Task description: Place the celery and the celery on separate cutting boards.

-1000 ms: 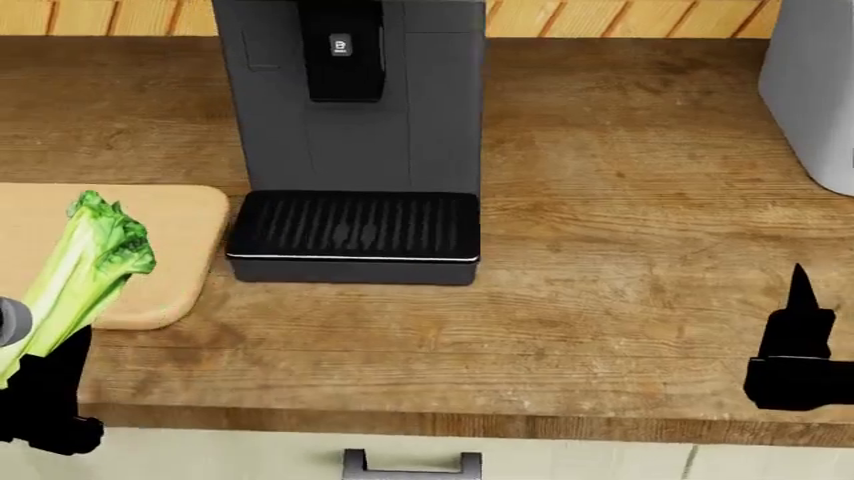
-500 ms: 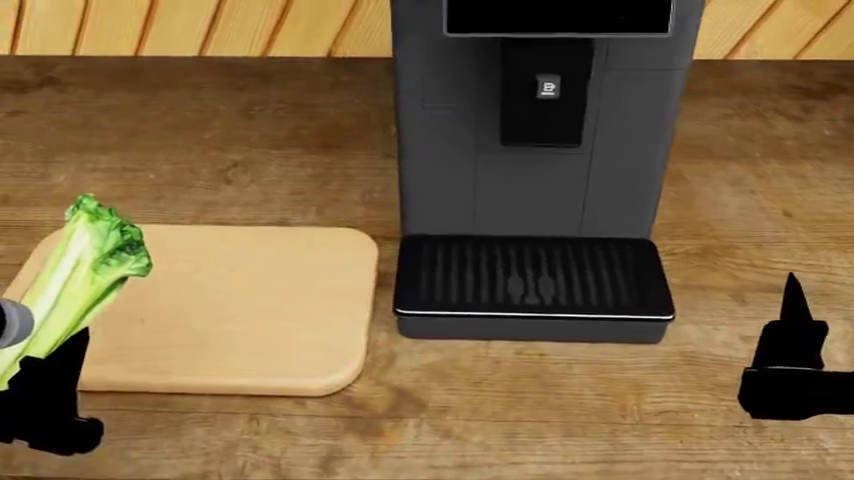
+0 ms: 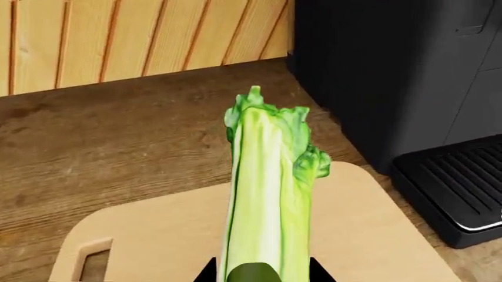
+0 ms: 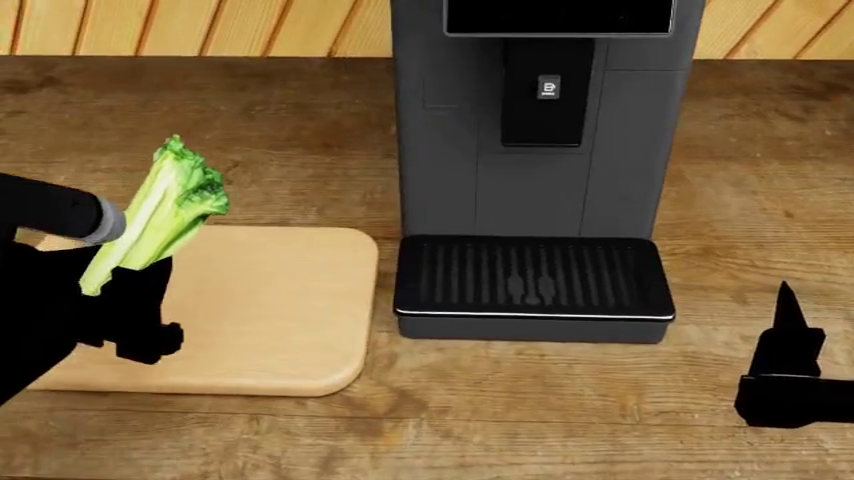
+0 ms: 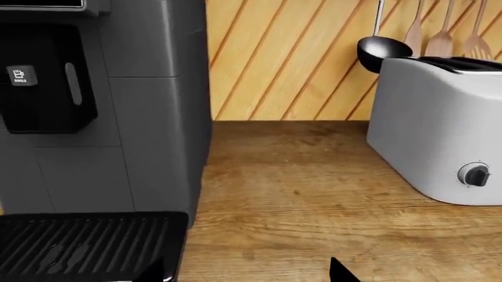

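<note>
My left fingers (image 4: 134, 300) are closed on the celery (image 4: 158, 215), gripping it near its pale base, so the stalks rise out of my grip and lean toward the back wall, with the dark leafy top uppermost. In the left wrist view the celery (image 3: 267, 194) stands up straight out of my left fingers (image 3: 263, 273), of which only the black tips show on either side of the stalk. I hold it in the air over the board (image 4: 267, 310), a tan one with rounded corners, lying flat on the wooden surface (image 4: 240, 130). From the wrist I can see the board (image 3: 157, 235) under the celery and its handle slot at the end away from the coffee machine (image 3: 392, 76).

My right fingers (image 4: 787, 345) hang over the surface near its front edge, well apart from the board, and hold nothing. Only one dark upright tip shows clearly from the head, and the right wrist view catches just slivers of my right fingers (image 5: 341, 271), so I cannot tell how far they are parted.

The coffee machine (image 4: 534, 150) stands just beside the board, its ribbed drip tray (image 4: 531, 275) toward me. Off to my right sit a grey toaster (image 5: 439, 129) and a ladle (image 5: 380, 50) on the slatted wall.
</note>
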Motion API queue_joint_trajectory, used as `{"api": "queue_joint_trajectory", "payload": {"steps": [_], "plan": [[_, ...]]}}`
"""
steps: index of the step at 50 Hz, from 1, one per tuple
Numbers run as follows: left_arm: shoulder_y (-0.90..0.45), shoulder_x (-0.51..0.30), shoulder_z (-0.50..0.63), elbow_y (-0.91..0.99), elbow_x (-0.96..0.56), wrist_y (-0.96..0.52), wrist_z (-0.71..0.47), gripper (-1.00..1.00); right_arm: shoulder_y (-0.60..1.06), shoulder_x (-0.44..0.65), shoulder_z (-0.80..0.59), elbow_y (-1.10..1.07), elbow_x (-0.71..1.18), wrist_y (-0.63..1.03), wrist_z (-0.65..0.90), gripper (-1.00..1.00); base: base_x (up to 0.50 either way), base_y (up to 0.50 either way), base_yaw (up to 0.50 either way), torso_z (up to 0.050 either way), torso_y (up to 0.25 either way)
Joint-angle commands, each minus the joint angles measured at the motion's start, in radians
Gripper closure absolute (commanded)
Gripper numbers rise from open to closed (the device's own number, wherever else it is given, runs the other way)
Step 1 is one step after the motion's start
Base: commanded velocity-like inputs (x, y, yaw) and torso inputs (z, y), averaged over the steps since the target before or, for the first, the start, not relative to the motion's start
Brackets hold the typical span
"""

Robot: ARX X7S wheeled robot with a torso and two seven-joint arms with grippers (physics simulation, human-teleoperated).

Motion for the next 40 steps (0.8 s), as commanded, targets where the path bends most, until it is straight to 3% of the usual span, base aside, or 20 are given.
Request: {"api": "queue_joint_trajectory", "payload": {"steps": [1, 9, 24, 36, 37, 40], "plan": [[-0.192, 0.116, 0.108, -0.307, 0.120, 0.143, 0.107, 1.00, 0.022, -0.027, -0.002, 0.014, -0.037, 0.010, -0.034, -1.00, 0.00, 0.00, 0.00, 0.000, 0.000], [-0.200, 0.144, 0.163, -0.423, 0.167, 0.207, 0.137, 1.00, -0.004, -0.032, -0.001, 0.027, -0.052, -0.009, -0.047, -1.00, 0.00, 0.00, 0.00, 0.000, 0.000], [-0.072, 0.066, 0.121, -0.277, 0.125, 0.159, 0.095, 1.00, -0.005, -0.038, 0.005, 0.026, -0.038, -0.002, -0.036, -1.00, 0.00, 0.00, 0.00, 0.000, 0.001], [-0.058, 0.064, 0.129, -0.257, 0.120, 0.153, 0.090, 1.00, -0.003, -0.048, -0.005, 0.046, -0.041, -0.004, -0.044, -1.00, 0.00, 0.00, 0.00, 0.001, 0.001], [-0.060, 0.063, 0.129, -0.253, 0.118, 0.148, 0.088, -1.00, -0.006, -0.049, -0.005, 0.047, -0.042, -0.006, -0.045, -1.00, 0.00, 0.00, 0.00, 0.000, 0.000], [-0.063, 0.064, 0.129, -0.238, 0.113, 0.141, 0.085, -1.00, -0.009, -0.051, -0.002, 0.050, -0.038, -0.006, -0.046, -1.00, 0.00, 0.00, 0.00, 0.000, 0.000]]}}
